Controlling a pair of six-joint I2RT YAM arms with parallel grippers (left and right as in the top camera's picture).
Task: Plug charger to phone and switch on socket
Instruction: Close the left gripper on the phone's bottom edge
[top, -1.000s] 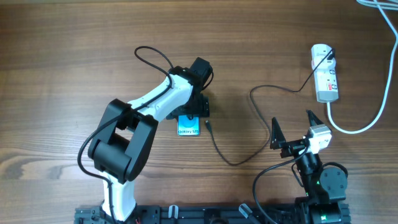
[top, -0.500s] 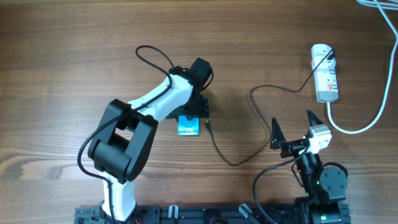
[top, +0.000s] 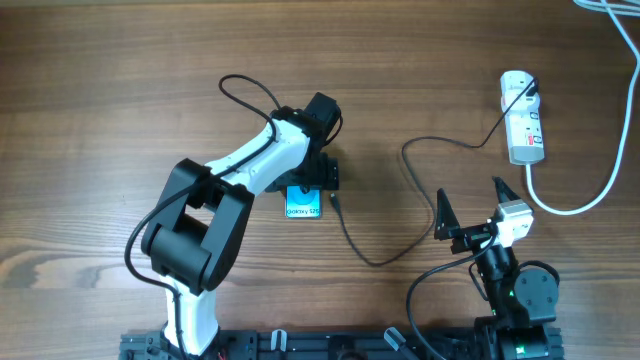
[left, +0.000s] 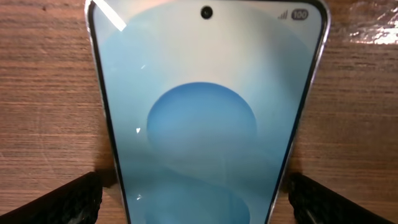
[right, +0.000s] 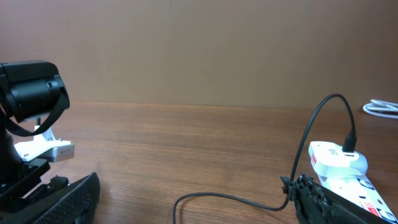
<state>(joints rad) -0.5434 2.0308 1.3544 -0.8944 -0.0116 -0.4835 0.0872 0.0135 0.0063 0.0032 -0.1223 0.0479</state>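
Note:
The phone (top: 303, 205) lies on the wooden table with its cyan screen lit and "Galaxy S25" text showing. In the left wrist view the phone (left: 205, 112) fills the frame. My left gripper (top: 320, 178) is low over its far end, and its fingers (left: 196, 190) straddle the phone's sides with small gaps, open. The charger (top: 372, 262), a thin black cable, runs from the white socket (top: 524, 118) in a loop to its tip just right of the phone. My right gripper (top: 470, 215) is open and empty, with the charger (right: 205, 194) on the table beyond its fingers (right: 193, 202) and the socket (right: 339, 160) ahead to the right.
A thick white lead (top: 590, 205) curves from the socket along the right table edge. The left arm (top: 240, 165) stretches across the table's left middle, and its wrist (right: 31, 93) shows in the right wrist view. A wall stands behind the table.

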